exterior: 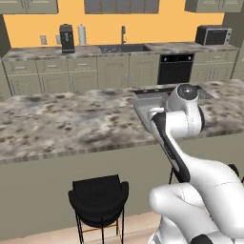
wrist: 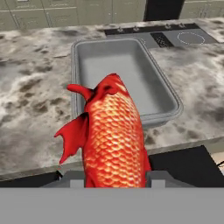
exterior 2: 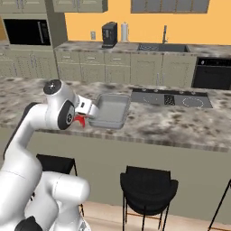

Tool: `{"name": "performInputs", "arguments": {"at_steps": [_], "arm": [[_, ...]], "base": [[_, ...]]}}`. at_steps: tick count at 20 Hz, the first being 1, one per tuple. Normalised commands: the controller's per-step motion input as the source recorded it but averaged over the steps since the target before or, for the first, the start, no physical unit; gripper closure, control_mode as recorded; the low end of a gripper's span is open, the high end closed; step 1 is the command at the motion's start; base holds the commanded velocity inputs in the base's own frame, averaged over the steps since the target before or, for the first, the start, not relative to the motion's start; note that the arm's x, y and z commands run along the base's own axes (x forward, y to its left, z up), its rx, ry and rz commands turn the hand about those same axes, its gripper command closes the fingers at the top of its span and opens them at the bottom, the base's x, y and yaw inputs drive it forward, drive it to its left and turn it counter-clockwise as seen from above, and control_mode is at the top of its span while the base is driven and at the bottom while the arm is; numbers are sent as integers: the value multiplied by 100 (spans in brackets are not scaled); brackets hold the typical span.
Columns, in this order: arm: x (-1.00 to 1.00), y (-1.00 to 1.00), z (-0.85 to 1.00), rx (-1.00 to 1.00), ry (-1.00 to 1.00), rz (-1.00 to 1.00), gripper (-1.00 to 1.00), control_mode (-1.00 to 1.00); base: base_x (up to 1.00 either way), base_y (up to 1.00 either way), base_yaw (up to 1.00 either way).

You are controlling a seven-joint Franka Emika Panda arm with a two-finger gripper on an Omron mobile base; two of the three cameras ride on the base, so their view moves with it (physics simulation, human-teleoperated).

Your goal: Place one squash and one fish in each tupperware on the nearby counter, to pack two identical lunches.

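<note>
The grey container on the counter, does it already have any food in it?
No, in the hand view the container shows a bare grey floor, and the red fish is held in the pincer in front of it.

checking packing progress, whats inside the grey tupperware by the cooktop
In the hand view the tupperware shows bare grey floor. The red fish, held in the gripper, covers its near left corner, so that part cannot be seen.
</note>
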Motion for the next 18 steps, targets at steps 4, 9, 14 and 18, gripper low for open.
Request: {"name": "performInputs", "arguments": {"at_steps": [4,9,14,18], "arm": [[100,-26,0,3,17,0,100,-100],[100,-6,-7,1,15,1,100,-100],[97,0,-43,0,-2,1,100,-100],[73,0,-61,0,-13,5,100,-100]], "base": [[0,0,0],[0,0,0],[0,0,0],[0,0,0]]}}
